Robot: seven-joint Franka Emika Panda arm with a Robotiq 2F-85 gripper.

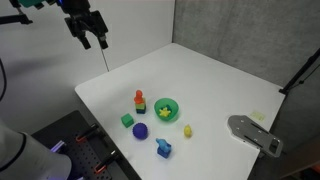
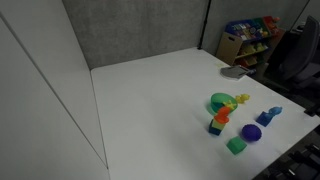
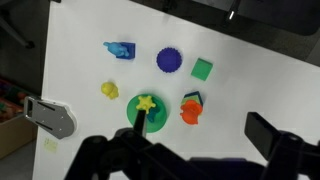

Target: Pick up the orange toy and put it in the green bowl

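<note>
The orange toy (image 1: 139,98) (image 2: 221,116) (image 3: 191,112) sits on a small stack of blocks, just beside the green bowl (image 1: 166,108) (image 2: 219,101) (image 3: 132,104). A yellow star-shaped piece (image 3: 146,102) lies in the bowl. My gripper (image 1: 95,44) (image 3: 205,135) is open and empty. It hangs high above the toys. It is out of view in an exterior view.
Near the bowl lie a light green block (image 3: 202,69), a purple ball (image 3: 170,61), a blue toy (image 3: 120,50) and a small yellow toy (image 3: 109,90). A grey flat object (image 1: 255,133) lies at the table's edge. Toys cluster near the front edge (image 1: 150,160).
</note>
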